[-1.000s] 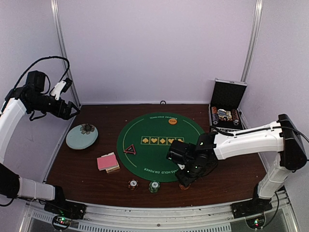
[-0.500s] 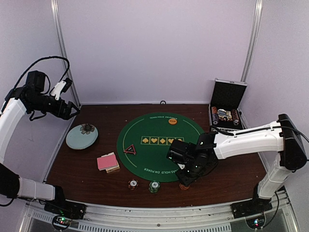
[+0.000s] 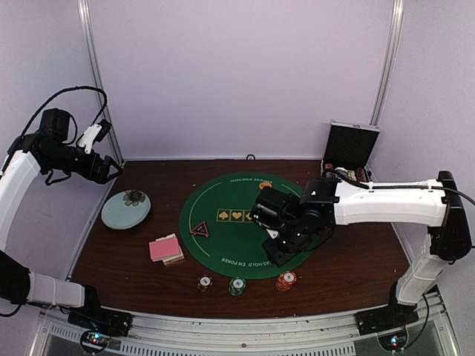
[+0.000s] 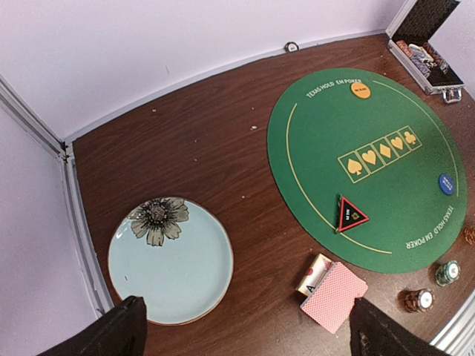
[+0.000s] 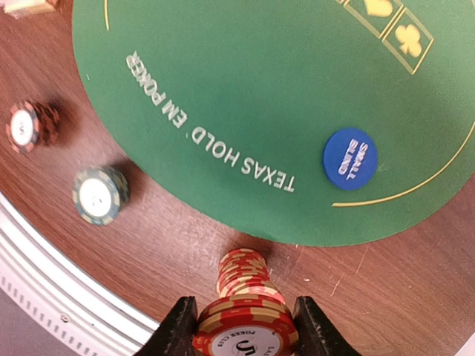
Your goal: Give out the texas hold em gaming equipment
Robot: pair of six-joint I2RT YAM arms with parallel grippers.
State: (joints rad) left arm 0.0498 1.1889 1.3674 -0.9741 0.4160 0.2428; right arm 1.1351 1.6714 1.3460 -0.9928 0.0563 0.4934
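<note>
Right gripper [image 5: 245, 322] is pinching a short pile of red chips [image 5: 249, 343], hovering over the near-right rim of the mat [image 3: 223, 245]. Directly under it, on wood just off the mat's near edge, sits a red stack [image 5: 241, 273]. Further left along that edge are a green stack [image 5: 99, 195] and a brown stack [image 5: 30, 126], all well apart.

How I'd run this step:
- Keep the wrist level so the pile doesn't shear, and keep the squeeze moderate.
- Carry it round the mat's rim to a spot with no stack. Which seat is next, I can't tell.
- Go down until the bottom chip touches wood, open slowly, pull straight up.
- Risks: top chips sliding off, or clipping the blue button [image 5: 350, 158] just inside the mat's right rim.

Cards [image 4: 335, 297] lie on wood just off the mat's near-left edge. Marker [image 4: 350, 213] lies on the mat's left side. Orange button [image 4: 361, 90] sits at the mat's far edge.

Containers:
- Dish [image 4: 178, 274], left of the mat and well apart from it, holds nothing; it only has a printed flower.
- Case [image 3: 355, 144], beyond the mat's far-right, lid up, holds rows of chips plus something pale I can't make out.

Left gripper [image 4: 246, 337] is spread wide with nothing in it, high up beyond the mat's far-left.
</note>
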